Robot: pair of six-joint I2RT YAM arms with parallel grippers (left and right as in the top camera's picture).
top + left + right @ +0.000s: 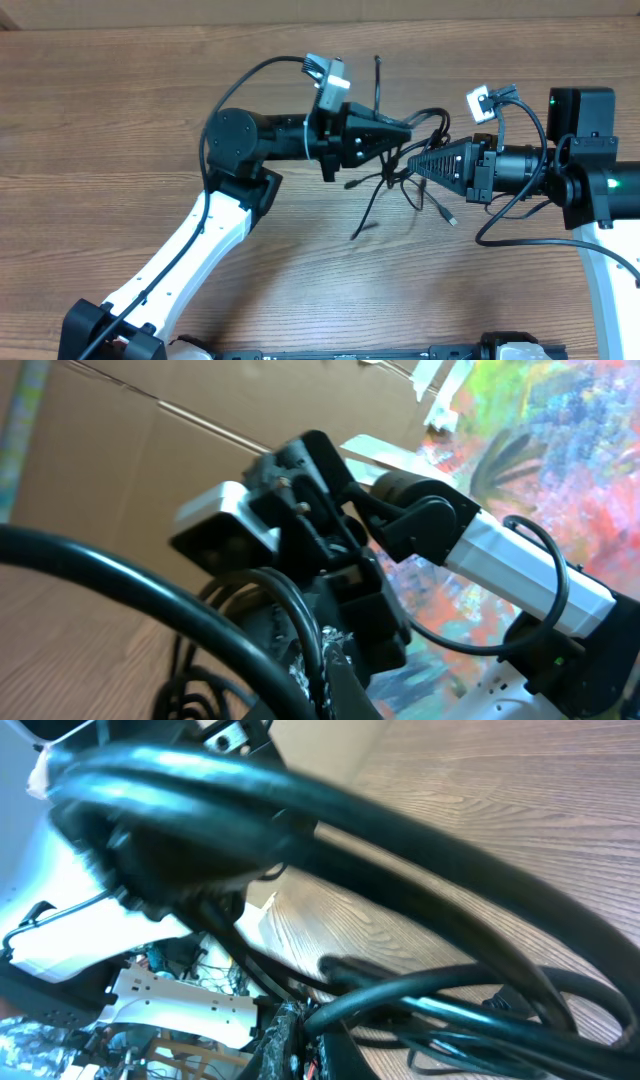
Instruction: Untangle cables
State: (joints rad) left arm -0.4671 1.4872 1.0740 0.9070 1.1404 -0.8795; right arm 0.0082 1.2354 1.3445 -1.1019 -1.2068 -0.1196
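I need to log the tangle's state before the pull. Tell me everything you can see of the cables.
The cables are thin, black, flexible cords knotted together in the air above the wood-grain table. Loose strands trail toward the robot's side; one ends in a silver-tipped plug. The shut left gripper and right gripper both reach into the knot; whether either pinches a cord is unclear.

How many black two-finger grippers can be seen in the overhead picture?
2. The left black two-finger gripper reaches in from the left, the right gripper from the right; their tips meet, closed, at the tangle of thin black cables. None seems hidden.
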